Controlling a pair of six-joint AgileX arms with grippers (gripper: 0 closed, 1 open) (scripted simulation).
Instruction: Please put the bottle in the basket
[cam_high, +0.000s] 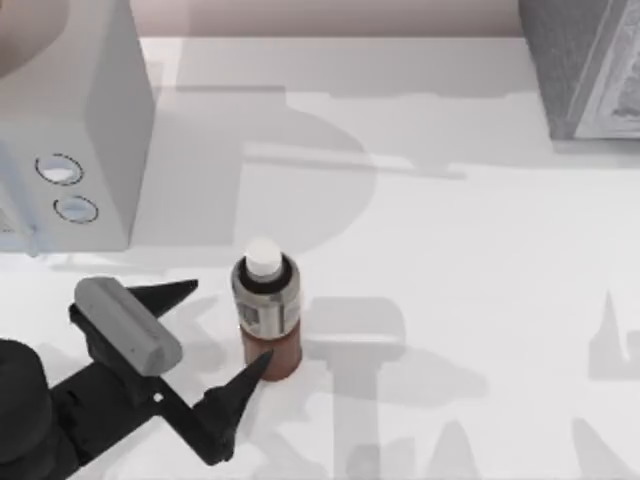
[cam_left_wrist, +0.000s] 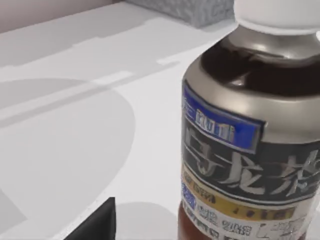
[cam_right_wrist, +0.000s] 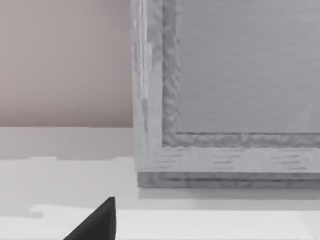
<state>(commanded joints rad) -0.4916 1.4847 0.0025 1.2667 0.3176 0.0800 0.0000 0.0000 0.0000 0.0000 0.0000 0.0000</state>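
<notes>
Left claw (cam_high: 218, 335), lower left of frame, spread wide beside the bottle (cam_high: 266, 312); the bottle stands upright, cap up, on the bench (cam_high: 450, 260).

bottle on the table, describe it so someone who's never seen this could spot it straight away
On the white table, look near the front, left of middle, just beyond the left pincer, which is open beside it. The bottle stands upright there, small, with a white cap, black neck, silvery-grey label and reddish-brown lower body.
</notes>
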